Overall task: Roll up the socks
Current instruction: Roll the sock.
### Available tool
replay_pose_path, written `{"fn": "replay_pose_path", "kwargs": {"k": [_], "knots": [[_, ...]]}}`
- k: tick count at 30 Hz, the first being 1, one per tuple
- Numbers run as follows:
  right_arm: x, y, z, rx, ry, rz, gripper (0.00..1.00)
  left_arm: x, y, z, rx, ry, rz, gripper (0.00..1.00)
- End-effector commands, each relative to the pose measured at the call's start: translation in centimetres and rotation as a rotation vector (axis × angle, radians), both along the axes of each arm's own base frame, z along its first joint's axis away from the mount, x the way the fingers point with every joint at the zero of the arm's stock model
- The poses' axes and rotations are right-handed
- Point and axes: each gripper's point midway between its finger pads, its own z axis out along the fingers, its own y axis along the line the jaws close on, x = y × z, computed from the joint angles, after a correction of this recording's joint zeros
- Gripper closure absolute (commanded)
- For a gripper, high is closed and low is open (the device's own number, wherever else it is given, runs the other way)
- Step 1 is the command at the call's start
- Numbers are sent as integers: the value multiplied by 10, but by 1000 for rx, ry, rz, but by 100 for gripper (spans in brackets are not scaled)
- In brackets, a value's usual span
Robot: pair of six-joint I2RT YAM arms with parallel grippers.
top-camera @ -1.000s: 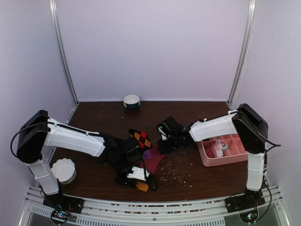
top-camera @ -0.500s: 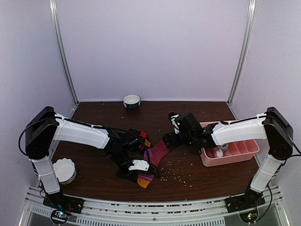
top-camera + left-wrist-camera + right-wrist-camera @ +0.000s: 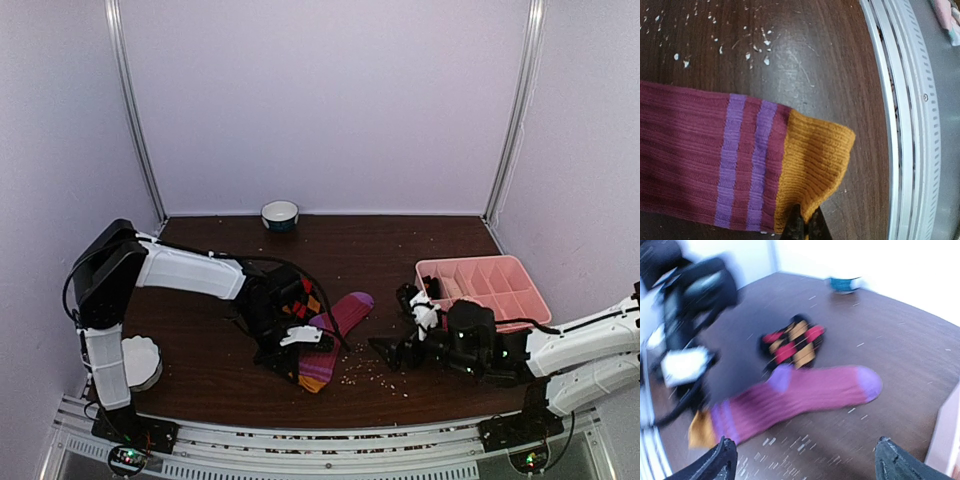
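the purple sock (image 3: 335,335) lies flat mid-table, its orange cuff at the near end pinched by the closed left gripper (image 3: 804,226). the argyle sock (image 3: 300,298) sits bunched at its far left. the right gripper (image 3: 805,442) hangs wide open and empty near the pink tray (image 3: 520,290), whose contents i cannot tell.

1. Striped sock (image 3: 700,155): ribbed knit cloth, matt, slightly fuzzy.
2. Surface (image 3: 805,55): dark wood grain, faint sheen, fine scratches.
3. Rail (image 3: 910,125): smooth brushed metal.
4. Tray (image 3: 505,285): smooth pink plastic.
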Motion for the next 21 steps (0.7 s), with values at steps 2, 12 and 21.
{"fn": "replay_pose_path", "kwargs": {"k": [2,12,21], "knots": [[-62,22,-26,-187,-127,230,11,0,-4,0,31,130,64,100],[-114,107,-50,-381,-254,440,22,6,-5,-16,109,163,102,100],[-113,147,-62,-437,-293,511,43,8,-3,-17,140,162,92,100]]}}
